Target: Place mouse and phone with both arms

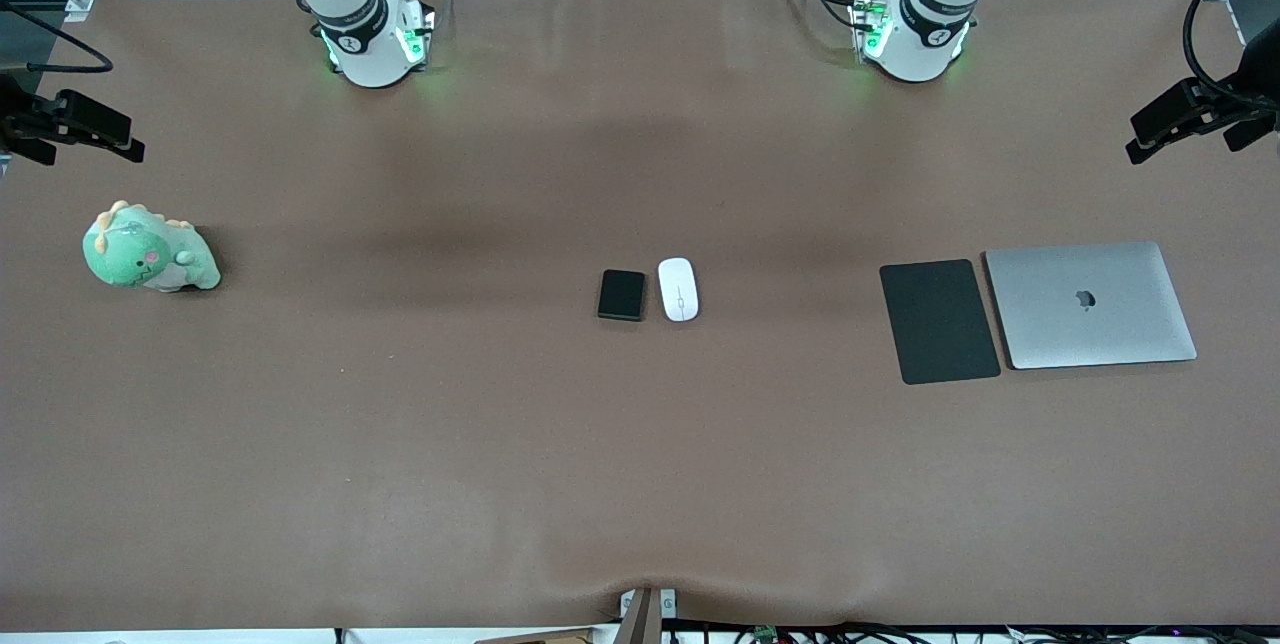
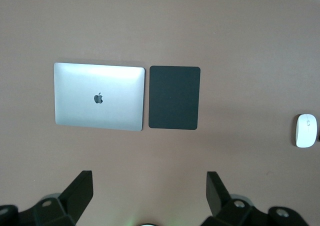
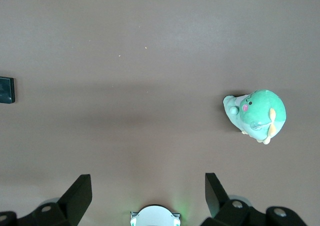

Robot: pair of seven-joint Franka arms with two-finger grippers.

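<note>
Both grippers hung high w/ fingers spread, empty: left gripper over table by laptop, right gripper over bare top nr green plush. Mat lay just beside laptop. Mid-table, mouse at phone's 3 o'clock, just beside.

Front camera: high, across the surface, facing both arm bases, whole top in frame. Left wrist camera: high, looking straight down on laptop, black mat, mouse; all three also in front view. Right wrist camera: straight down on green plush dinosaur and phone edge, shared likewise.
</note>
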